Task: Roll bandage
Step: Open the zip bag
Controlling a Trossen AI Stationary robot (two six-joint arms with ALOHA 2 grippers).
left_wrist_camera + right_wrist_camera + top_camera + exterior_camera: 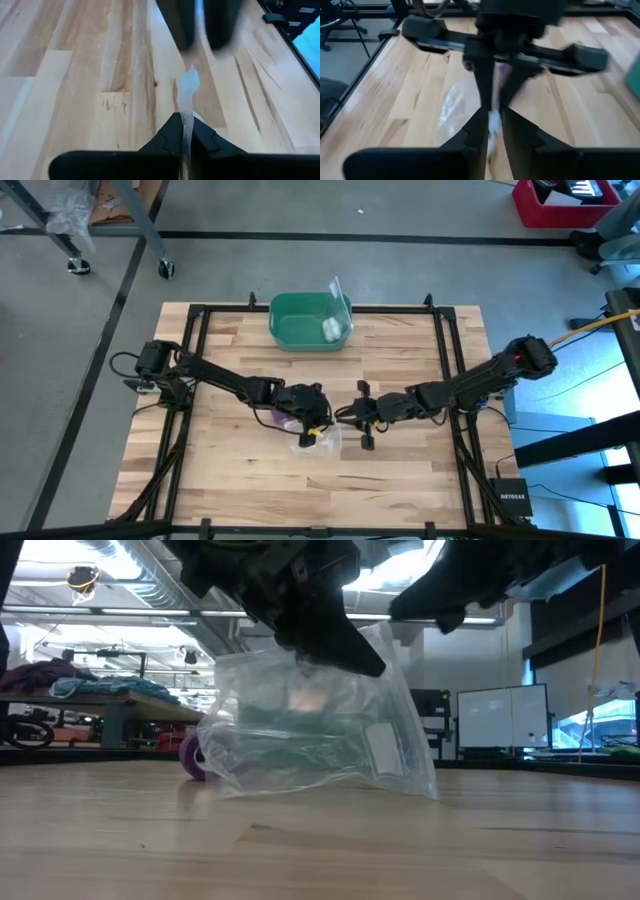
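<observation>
A clear plastic bag stands at the middle of the table. My left gripper is shut on its top. The purple bandage, a small roll, lies on the wood just left of the bag, partly under my left arm in the high view. My right gripper faces the left one from the table's right side, a little above the bag's top. Its fingers are a narrow gap apart, and a scrap of the plastic shows in line with that gap. My left gripper pinches the bag's thin top edge between its two fingers, which slant down from the table's left. The bag hangs upright below them with its bottom edge on the table. Whether my right gripper touches the plastic, I cannot tell.
A green bin holding a small white roll stands at the table's far edge. A black frame runs around the work area. Bare wood lies toward the near edge.
</observation>
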